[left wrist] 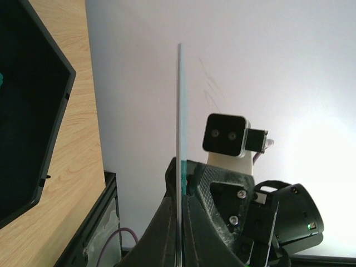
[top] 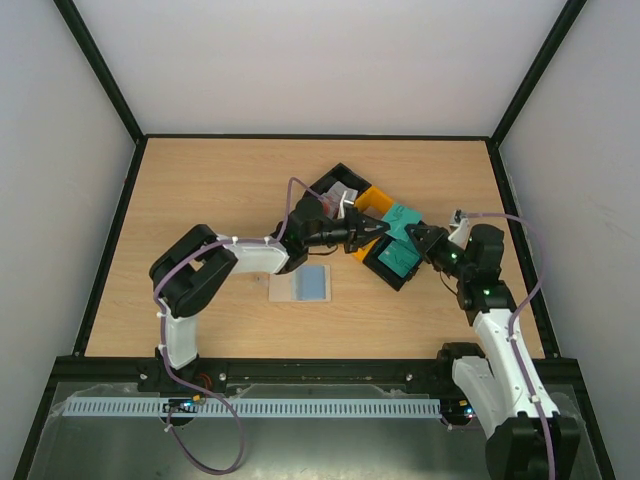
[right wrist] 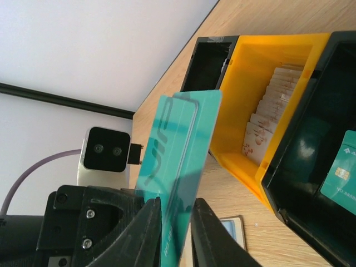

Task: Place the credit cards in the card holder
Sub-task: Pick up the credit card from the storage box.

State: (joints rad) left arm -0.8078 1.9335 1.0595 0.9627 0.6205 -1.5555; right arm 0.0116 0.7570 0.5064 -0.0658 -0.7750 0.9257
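The thin teal plastic card (right wrist: 181, 161) has darker teal letters. The open orange plastic bin (right wrist: 250, 72) has white cards (right wrist: 264, 125) with red marks inside. The wooden table (top: 220, 190) is light brown with streaks.

Teal credit card (right wrist: 179, 161), dark lettering on its face, is held roughly flat above the table, edge-on in the left wrist view, one end pinched in the left gripper (left wrist: 181, 178). Another teal card (right wrist: 340, 175) lies in the black bin (right wrist: 289, 217). White red-printed cards (right wrist: 267, 117) stand in a row in the orange bin (right wrist: 250, 61). Tan card holder (top: 298, 287) lies open flat on the table (top: 200, 190), with a pale blue rectangle on its right half.
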